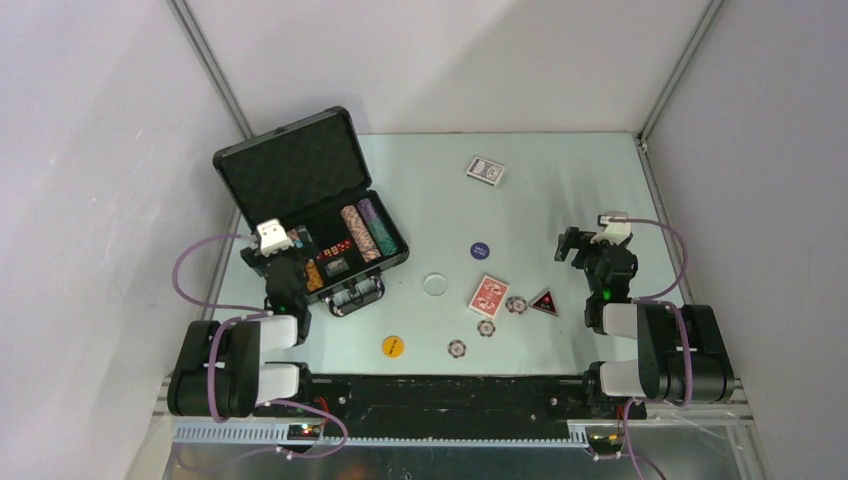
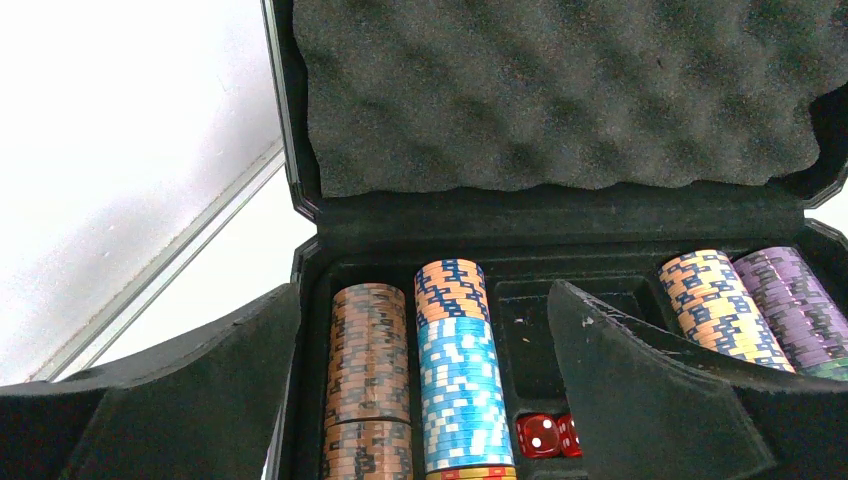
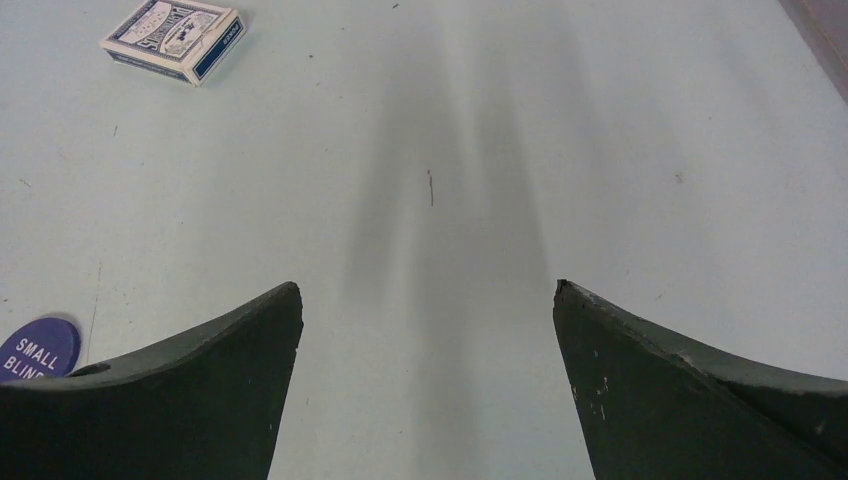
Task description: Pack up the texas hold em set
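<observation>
The black briefcase (image 1: 385, 262) stands open at the left, its foam lid (image 2: 560, 90) upright. Rows of striped poker chips (image 2: 455, 370) and red dice (image 2: 540, 435) lie in its slots. My left gripper (image 2: 425, 290) is open and empty above the case's near left end (image 1: 283, 258). My right gripper (image 3: 427, 285) is open and empty over bare table at the right (image 1: 572, 245). On the table lie a blue deck (image 1: 485, 171), a red deck (image 1: 489, 296), three loose chips (image 1: 516, 304), and blue (image 1: 480, 250), clear (image 1: 435, 284) and yellow (image 1: 393, 346) discs.
A small black and red triangular piece (image 1: 545, 302) lies right of the loose chips. The blue deck (image 3: 175, 38) and the blue "small blind" disc (image 3: 38, 347) show left of my right gripper. Walls close in the table on three sides.
</observation>
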{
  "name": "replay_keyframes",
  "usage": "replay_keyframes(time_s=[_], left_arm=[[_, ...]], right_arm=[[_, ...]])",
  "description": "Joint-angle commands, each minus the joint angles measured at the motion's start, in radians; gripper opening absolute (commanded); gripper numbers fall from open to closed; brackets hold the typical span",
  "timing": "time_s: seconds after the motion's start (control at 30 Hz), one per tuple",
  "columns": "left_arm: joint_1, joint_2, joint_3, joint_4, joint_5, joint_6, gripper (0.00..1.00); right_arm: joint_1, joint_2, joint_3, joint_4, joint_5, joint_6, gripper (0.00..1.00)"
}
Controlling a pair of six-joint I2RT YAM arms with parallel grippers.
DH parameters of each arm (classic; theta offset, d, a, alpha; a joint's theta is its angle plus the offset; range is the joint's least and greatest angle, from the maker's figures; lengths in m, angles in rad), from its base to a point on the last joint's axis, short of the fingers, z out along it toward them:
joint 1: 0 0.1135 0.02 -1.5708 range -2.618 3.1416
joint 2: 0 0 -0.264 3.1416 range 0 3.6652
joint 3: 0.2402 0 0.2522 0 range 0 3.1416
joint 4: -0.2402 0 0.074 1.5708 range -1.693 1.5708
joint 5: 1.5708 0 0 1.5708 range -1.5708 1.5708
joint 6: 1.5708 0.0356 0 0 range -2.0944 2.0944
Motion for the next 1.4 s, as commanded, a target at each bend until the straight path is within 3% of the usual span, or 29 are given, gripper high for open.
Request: replay_keyframes(time_s=[0.0, 0.37, 0.53, 0.77, 0.9, 1.03, 1.1, 1.2, 1.37], left_arm=[[-0.004, 0.003, 0.027, 0.027, -0.014, 0.019, 0.98], [0.000, -0.001, 0.026, 0.026, -0.010, 0.014, 0.98], [-0.028, -0.070, 0.038, -0.036, -0.053, 0.036, 0.98], [-0.116, -0.179, 0.043, -0.094, -0.259, 0.072, 0.98], [-0.202, -0.164, 0.110, -0.135, -0.414, 0.150, 0.98], [-0.287, -0.188, 0.176, -0.159, -0.541, 0.191, 0.98], [-0.306, -0.228, 0.200, -0.196, -0.558, 0.159, 0.98], [-0.315, -0.342, 0.245, -0.408, -0.534, -0.038, 0.98], [-0.318, -0.415, 0.305, -0.714, -0.403, -0.175, 0.98]], right_arm=[[-0.005, 0.008, 0.028, 0.026, -0.007, 0.001, 0.99], [-0.006, -0.008, 0.025, 0.020, -0.034, -0.007, 1.00], [0.013, -0.096, 0.090, -0.169, -0.065, -0.035, 0.99], [0.012, -0.232, 0.117, -0.312, 0.000, 0.010, 0.99], [0.013, -0.278, 0.183, -0.434, 0.073, 0.077, 1.00], [0.011, -0.291, 0.284, -0.592, 0.176, 0.224, 1.00], [0.010, -0.294, 0.338, -0.691, 0.226, 0.300, 0.99], [0.000, -0.291, 0.420, -0.839, 0.272, 0.368, 0.99], [-0.026, -0.254, 0.531, -0.986, 0.158, 0.372, 0.99]])
